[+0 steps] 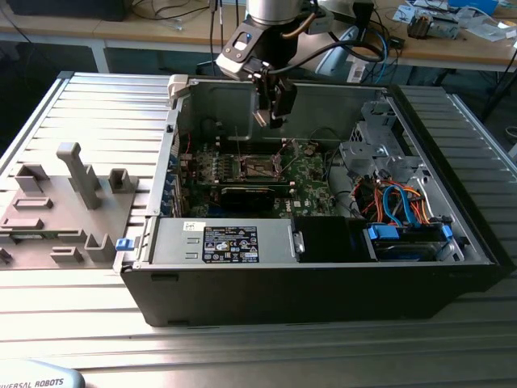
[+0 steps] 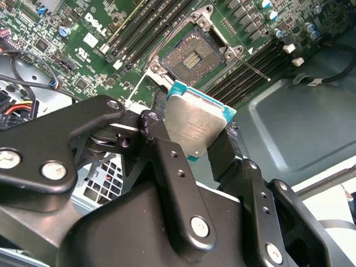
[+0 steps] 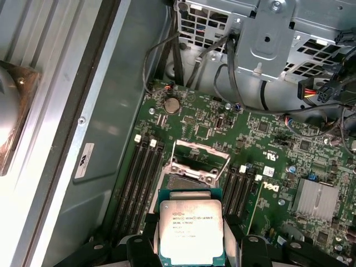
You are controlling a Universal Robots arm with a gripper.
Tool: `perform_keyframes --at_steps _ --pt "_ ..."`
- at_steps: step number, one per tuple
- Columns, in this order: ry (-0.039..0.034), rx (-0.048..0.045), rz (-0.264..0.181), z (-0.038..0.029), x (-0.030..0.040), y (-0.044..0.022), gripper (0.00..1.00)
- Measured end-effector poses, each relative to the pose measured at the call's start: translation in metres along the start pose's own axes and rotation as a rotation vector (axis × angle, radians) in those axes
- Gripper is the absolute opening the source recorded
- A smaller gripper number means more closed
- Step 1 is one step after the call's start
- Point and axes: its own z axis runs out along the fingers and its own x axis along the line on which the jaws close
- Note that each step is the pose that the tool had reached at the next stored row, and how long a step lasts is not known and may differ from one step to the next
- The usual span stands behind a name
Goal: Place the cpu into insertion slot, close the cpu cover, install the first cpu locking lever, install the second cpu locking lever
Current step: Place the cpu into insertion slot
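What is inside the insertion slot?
Nothing: in the second wrist view the slot shows its bare contact field. The cpu is clamped in the gripper, apart from it. In the first wrist view the cpu hides part of the slot.

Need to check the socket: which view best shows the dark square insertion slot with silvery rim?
Second wrist view: the dark square insertion slot shows close, unobstructed. In the first wrist view the silvery-grey square cpu hides part of it; the exterior view shows it small.
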Motion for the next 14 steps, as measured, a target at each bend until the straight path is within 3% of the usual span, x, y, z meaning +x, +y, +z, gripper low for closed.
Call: perform_keyframes --at_steps 14 --pt "-0.0031 -0.0006 0.038 0.0004 0.0 0.0 0.54"
